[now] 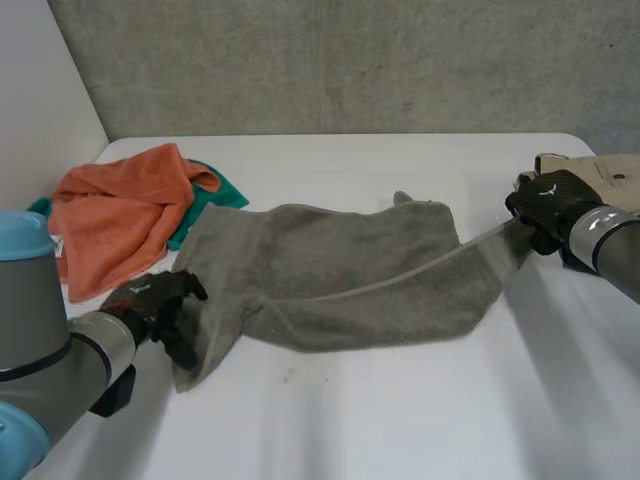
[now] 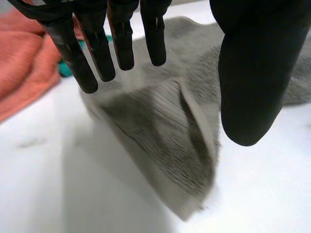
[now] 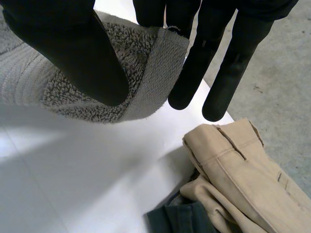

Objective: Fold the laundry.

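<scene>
Stretching from the right hand, seemingly, one towel point(image 1: 340, 270)

The grey towel point(image 1: 350, 270) is thick terry cloth with a looped, nubbly pile and a flat ribbed woven band along its hem. The orange towel point(image 1: 110, 215) by the table's left edge is fluffy terry too. The table point(image 1: 400, 400) is white and smooth, with a dull sheen. The beige trousers point(image 3: 243, 170) are smooth, tightly woven cloth with stitched seams. The left hand point(image 2: 252, 73) and right hand point(image 3: 73, 53) are matt black. The wall point(image 1: 350, 60) is rough grey concrete.
</scene>
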Motion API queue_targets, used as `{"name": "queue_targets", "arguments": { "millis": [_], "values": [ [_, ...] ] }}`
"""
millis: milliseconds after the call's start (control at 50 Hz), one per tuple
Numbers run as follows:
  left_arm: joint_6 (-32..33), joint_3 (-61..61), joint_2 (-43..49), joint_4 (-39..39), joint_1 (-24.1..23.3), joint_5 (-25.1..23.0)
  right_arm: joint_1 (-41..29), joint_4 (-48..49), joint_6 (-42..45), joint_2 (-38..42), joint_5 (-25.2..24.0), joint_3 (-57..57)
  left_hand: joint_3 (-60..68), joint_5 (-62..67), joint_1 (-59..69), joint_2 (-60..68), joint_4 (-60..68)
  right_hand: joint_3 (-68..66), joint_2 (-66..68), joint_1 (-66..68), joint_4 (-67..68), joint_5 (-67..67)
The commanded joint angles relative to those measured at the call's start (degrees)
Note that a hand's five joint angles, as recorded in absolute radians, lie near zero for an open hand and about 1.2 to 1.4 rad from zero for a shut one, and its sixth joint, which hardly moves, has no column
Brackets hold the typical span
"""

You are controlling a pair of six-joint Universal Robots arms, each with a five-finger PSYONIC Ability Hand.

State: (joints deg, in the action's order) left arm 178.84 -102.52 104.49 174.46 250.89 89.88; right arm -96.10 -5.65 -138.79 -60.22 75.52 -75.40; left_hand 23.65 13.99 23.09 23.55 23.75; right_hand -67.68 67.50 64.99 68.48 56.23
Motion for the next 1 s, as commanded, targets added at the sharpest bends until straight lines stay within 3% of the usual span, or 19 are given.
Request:
{"name": "queue_targets", "arguments": {
  "millis": [20, 200, 440, 520, 620, 680, 760, 840, 920, 1000],
  "values": [
    [0.0, 4.2, 6.0, -0.6, -1.8, 0.5, -0.4, 0.1, 0.3, -0.1, -0.3, -1.0, 5.9, 5.6, 6.5, 6.0, 5.8, -12.3, 12.5, 15.0, 11.5, 13.8],
    [0.0, 11.3, 12.3, -1.5, -3.8, 5.0, 0.3, 0.2, 0.3, -1.5, -0.8, -2.6, 6.7, 6.4, 7.3, 6.8, 6.6, -12.3, 12.5, 15.0, 11.5, 13.8],
    [-0.3, 14.8, 15.8, -3.2, -7.0, 4.8, 1.4, 1.7, 0.4, -2.4, -1.8, -4.4, 16.8, 16.5, 17.4, 16.9, 16.7, -12.3, 12.5, 15.0, 11.5, 13.8],
    [-0.3, 15.1, 16.4, -3.1, -7.7, 4.6, 1.5, 1.6, 0.4, -2.5, -1.9, -4.7, 26.6, 26.2, 27.1, 26.7, 26.5, -12.3, 12.5, 15.0, 11.5, 13.8],
    [0.4, 15.3, 16.4, -3.4, -6.9, 6.4, 1.6, 0.6, 0.6, -3.8, -1.7, -4.7, 56.3, 55.9, 56.8, 56.4, 56.2, -12.3, 12.5, 15.0, 11.5, 13.8],
    [1.5, 14.9, 15.3, -3.7, -5.1, 8.3, 1.8, -0.8, 1.1, -5.0, -1.8, -4.7, 56.4, 56.0, 56.9, 56.4, 56.3, -12.3, 12.5, 15.0, 11.5, 13.8],
    [5.4, 12.6, 10.5, -6.6, -1.5, 8.4, 2.6, -5.8, 3.7, -7.5, -1.8, -4.8, 56.4, 56.0, 56.9, 56.4, 56.3, -12.3, 12.5, 15.0, 11.5, 13.8],
    [11.5, 7.9, 2.2, -9.6, 1.4, 1.7, 4.6, -15.7, 13.5, -11.4, -1.8, -7.6, 56.4, 56.0, 56.9, 56.4, 56.3, -12.3, 12.5, 15.0, 11.5, 13.8],
    [25.1, 1.5, -7.9, -14.9, 5.3, -8.9, 9.0, -28.4, 30.7, -16.7, -1.9, -15.4, 56.4, 56.0, 56.9, 56.4, 56.3, -12.3, 12.5, 15.0, 11.5, 13.8],
    [38.2, -3.0, -11.8, -21.8, 6.6, -12.0, 10.7, -30.1, 37.4, -20.0, -3.4, -19.9, 56.4, 56.0, 56.9, 56.4, 56.3, -12.3, 12.5, 15.0, 11.5, 13.8]
  ]
}}
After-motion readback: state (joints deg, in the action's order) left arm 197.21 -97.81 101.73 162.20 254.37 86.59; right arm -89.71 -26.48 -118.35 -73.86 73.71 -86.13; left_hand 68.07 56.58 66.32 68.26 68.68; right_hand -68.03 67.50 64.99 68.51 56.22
